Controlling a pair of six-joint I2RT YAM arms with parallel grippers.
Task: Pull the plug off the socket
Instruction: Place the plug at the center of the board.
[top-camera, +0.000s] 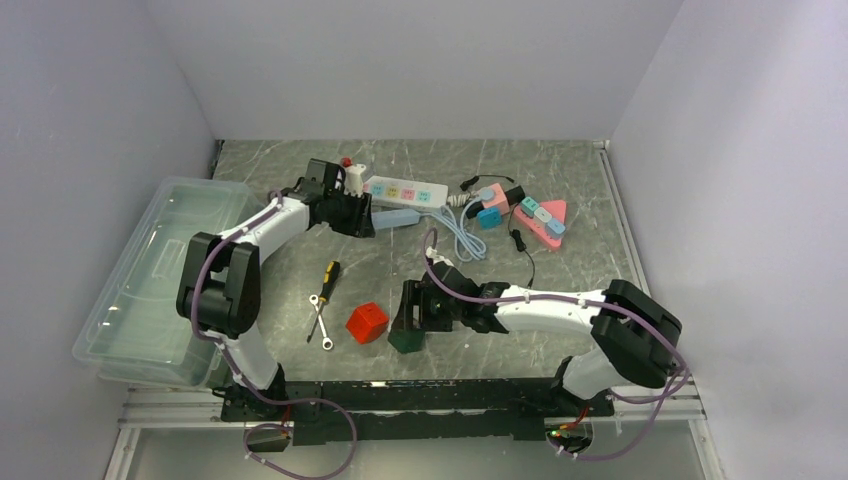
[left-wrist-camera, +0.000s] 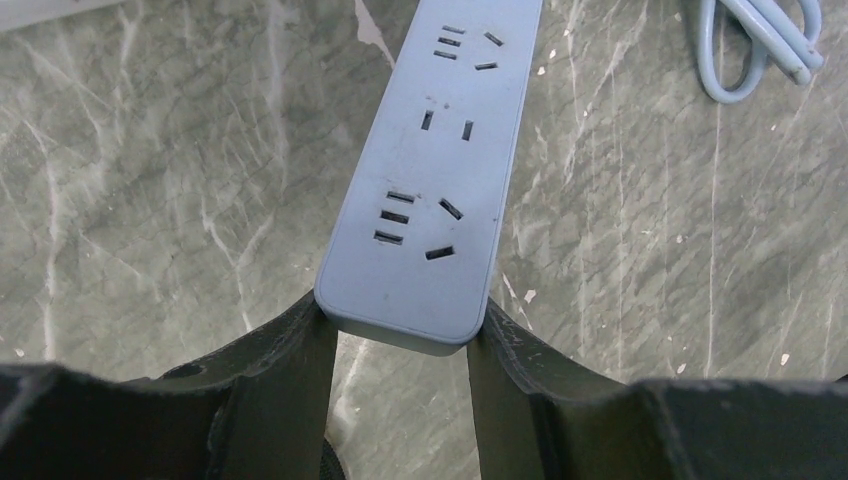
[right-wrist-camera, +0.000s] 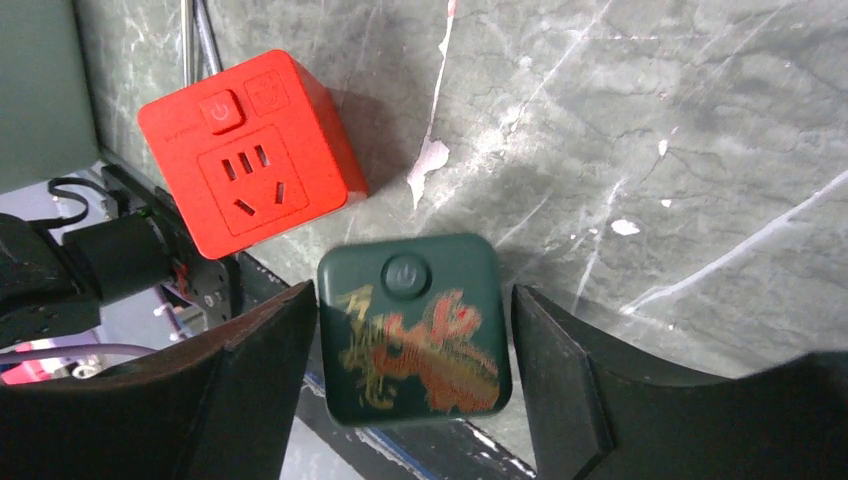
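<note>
The blue power strip (left-wrist-camera: 430, 180) is tilted up off the desk (left-wrist-camera: 150, 200), and my left gripper (left-wrist-camera: 402, 318) is clamping its near end. The green cube adapter (right-wrist-camera: 410, 330) is sitting near the desk's front edge, just beside the red cube socket (right-wrist-camera: 245, 150). My right gripper (right-wrist-camera: 415, 300) is straddling it with parted, unclamped fingers.

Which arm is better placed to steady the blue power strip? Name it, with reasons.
Left: the left fingers pinch the blue power strip's end; the right fingers flank the green cube, far from it.
</note>
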